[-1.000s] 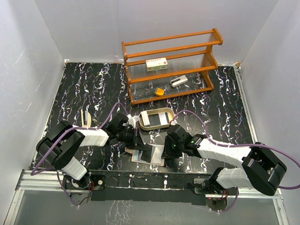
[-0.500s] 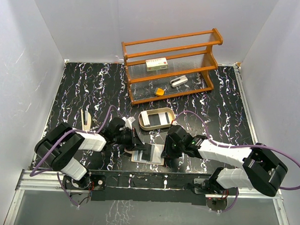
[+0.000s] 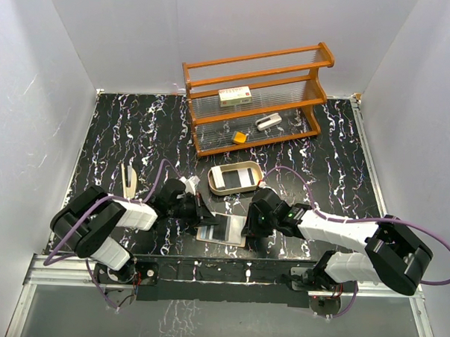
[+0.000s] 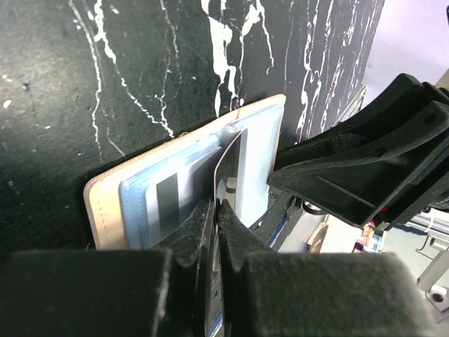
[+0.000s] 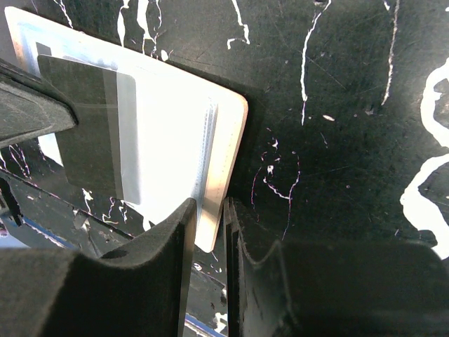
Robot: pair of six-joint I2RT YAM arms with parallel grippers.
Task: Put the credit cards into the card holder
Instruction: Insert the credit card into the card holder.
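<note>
Card poised at the pocket mouth; jam or slip is the risk.
The left gripper [image 4: 219,205] is clamped on a credit card [image 4: 229,158] standing edge-on over the open card holder [image 4: 98,210] near the table's [image 3: 122,134] front edge; the right gripper [image 5: 210,210] pinches its rim. A tilted card could snag the pocket lip or drag the holder free. The white box's [image 3: 234,96] print is illegible.

White shells, black joints on left arm [image 3: 130,214], right arm [image 3: 336,230]; purple cables [image 3: 158,183] alongside; left claw [image 3: 203,215], right claw [image 3: 247,230] matte black.

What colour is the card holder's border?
Tan-beige on the card holder, framing pale blue-white pockets inside. It shows best in the left wrist view.
</note>
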